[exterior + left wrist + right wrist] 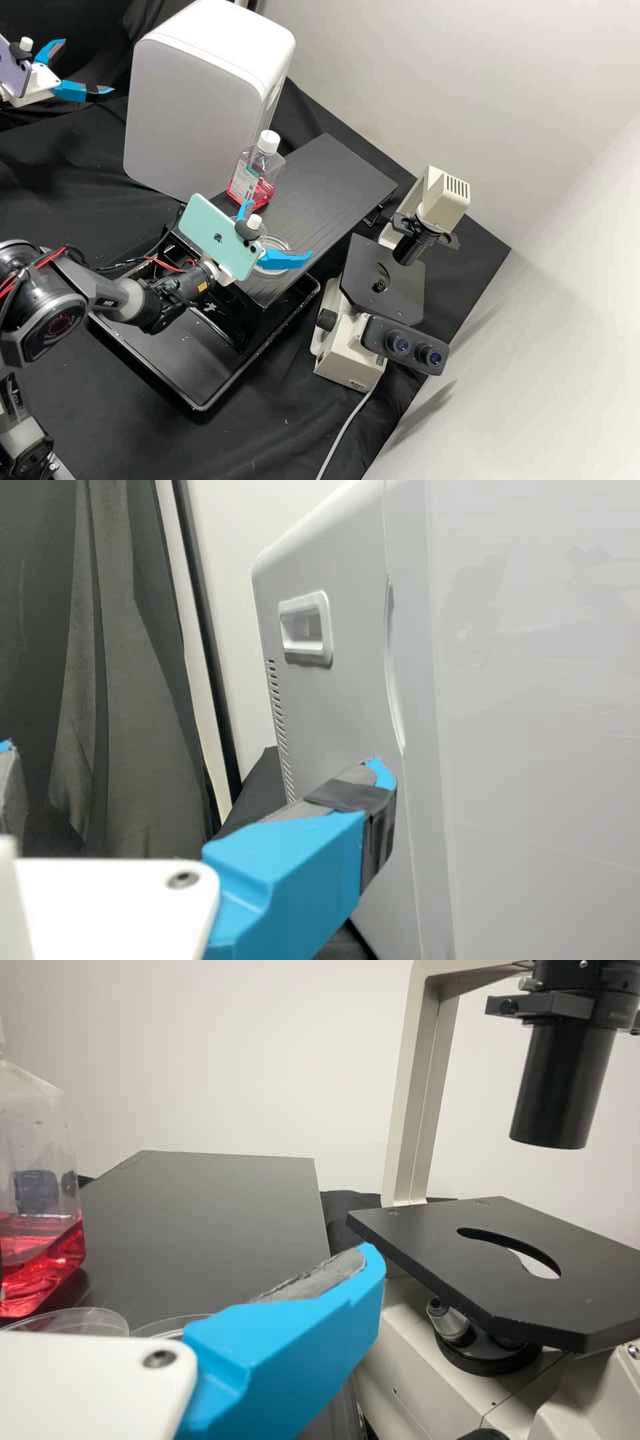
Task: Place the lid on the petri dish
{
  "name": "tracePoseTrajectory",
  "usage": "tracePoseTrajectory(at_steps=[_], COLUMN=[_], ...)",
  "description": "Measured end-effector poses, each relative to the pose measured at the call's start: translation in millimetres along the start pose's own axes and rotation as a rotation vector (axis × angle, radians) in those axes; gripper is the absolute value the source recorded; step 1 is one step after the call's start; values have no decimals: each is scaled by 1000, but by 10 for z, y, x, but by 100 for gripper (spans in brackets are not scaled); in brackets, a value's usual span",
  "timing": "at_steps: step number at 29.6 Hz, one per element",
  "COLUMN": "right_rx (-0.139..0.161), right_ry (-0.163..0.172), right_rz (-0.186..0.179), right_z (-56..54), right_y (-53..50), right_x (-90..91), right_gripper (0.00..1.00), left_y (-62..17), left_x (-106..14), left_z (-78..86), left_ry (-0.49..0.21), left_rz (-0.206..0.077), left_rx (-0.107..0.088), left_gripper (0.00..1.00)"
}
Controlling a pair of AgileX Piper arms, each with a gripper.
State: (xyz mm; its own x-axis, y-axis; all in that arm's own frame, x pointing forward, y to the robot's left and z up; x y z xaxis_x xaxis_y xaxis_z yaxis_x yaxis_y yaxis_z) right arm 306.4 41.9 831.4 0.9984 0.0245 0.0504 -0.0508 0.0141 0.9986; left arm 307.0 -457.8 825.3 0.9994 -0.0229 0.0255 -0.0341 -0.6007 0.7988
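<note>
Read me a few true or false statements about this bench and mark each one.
1. The flask holds red liquid. True.
2. The left gripper is at the petri dish. False: it is up beside the white box; the right gripper is at the dish.
3. The petri dish sits on the microscope stage. False: it sits on the black platform.
4. The flask has a white cap. True.
</note>
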Motion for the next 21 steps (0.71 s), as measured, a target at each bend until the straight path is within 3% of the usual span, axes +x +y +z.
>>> tracePoseTrajectory(at_steps=[12, 14, 19, 21], right_rx=[0, 0, 0, 0], right_ry=[0, 0, 0, 0], right_rz=[0, 0, 0, 0], right_z=[0, 0, 0, 0], right_y=[0, 0, 0, 0], right_x=[0, 0, 0, 0], right_gripper=[100, 100, 100, 100], left_y=[-2, -5, -35, -44], left_x=[0, -1, -13, -43], left_z=[12, 36, 217, 359], left_ry=[-4, -5, -51, -87], left_rz=[-1, -1, -10, -7], left_rx=[0, -8, -23, -37], left_gripper=[100, 100, 100, 100])
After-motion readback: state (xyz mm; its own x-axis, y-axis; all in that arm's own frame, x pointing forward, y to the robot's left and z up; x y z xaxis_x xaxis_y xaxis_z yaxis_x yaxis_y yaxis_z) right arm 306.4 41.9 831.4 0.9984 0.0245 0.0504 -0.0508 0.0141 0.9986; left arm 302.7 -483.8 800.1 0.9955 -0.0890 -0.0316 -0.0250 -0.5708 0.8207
